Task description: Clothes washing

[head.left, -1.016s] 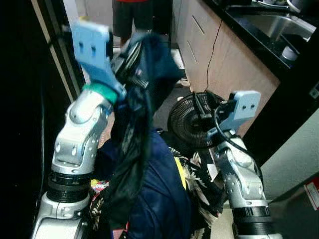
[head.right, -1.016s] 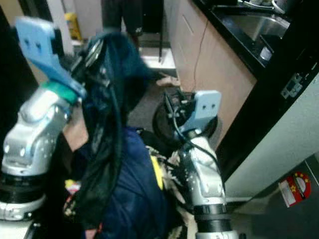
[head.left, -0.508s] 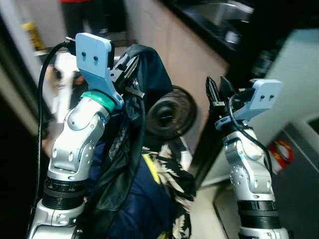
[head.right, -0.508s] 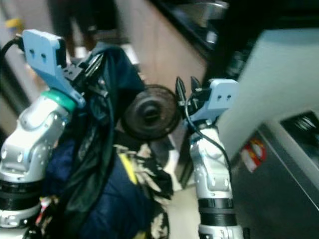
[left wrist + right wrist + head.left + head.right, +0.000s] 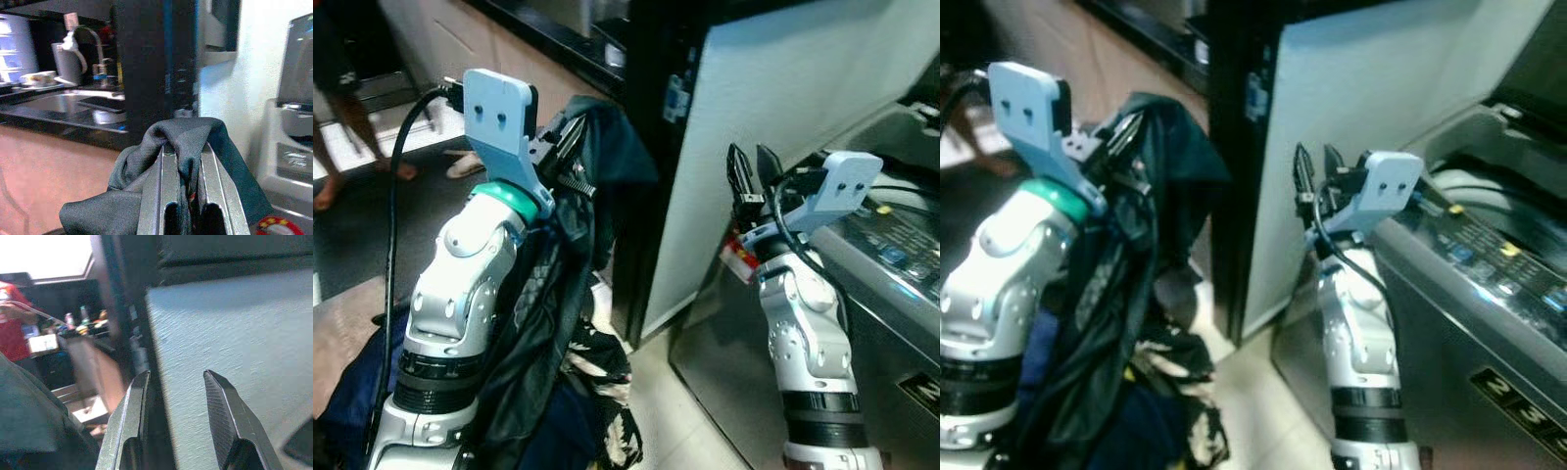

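Raised dark garment beside the washing machine

The left gripper (image 5: 183,196) is clamping the dark garment (image 5: 570,294), which is hanging beside the pale wall edge (image 5: 656,245); the right gripper (image 5: 751,176) is hovering open near the washing machine (image 5: 891,284).

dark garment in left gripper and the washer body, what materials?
Dark teal-black garment: thin woven fabric, slight sheen, likely synthetic; it folds softly over the left gripper fingers. Grey washing machine: smooth panel with a dull gloss, painted metal or plastic, cannot tell which.
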Robot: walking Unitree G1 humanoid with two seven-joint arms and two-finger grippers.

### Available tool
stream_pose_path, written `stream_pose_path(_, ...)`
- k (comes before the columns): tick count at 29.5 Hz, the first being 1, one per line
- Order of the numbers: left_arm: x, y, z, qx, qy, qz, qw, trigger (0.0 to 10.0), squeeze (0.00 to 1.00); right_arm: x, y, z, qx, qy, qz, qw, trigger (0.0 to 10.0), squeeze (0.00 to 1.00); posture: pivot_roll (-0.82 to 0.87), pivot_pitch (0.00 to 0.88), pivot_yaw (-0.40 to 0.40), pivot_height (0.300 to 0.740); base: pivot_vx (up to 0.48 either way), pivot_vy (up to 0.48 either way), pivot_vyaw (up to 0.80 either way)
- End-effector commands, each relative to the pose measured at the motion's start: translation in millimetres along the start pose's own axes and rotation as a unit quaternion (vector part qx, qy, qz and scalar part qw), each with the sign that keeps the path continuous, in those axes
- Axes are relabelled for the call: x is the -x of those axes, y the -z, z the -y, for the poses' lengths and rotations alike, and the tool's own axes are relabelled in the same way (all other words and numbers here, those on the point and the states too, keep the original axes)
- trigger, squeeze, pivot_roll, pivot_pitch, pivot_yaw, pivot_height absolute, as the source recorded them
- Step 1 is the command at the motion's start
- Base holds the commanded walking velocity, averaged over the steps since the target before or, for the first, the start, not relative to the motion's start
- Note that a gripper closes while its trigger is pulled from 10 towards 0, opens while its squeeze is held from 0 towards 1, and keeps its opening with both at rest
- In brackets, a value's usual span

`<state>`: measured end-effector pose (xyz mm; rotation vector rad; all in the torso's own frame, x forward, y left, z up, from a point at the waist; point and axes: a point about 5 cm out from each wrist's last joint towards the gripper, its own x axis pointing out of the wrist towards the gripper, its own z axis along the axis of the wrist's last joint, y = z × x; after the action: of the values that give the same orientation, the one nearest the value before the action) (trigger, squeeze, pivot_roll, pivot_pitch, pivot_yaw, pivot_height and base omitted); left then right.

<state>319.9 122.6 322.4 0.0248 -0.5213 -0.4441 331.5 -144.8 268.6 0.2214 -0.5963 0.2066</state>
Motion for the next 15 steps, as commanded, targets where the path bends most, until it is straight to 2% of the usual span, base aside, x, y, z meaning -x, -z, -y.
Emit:
stream_pose_path(1,1.2,-3.2,-0.9,-0.004,-0.001,0.006,1.000,10.0,0.00,1.0,0.4,-0.7,-0.005,0.003,-0.001,1.000,10.0,0.00,-0.02,0.065,0.028,0.740,0.000,0.000,-0.78)
stream_pose_path(15,1.7,-1.6,-2.3,-0.006,-0.004,0.000,1.000,10.0,0.00,1.9,1.2,-0.1,-0.007,0.006,-0.003,1.000,10.0,0.00,-0.02,0.066,0.030,0.740,0.000,0.000,-0.78)
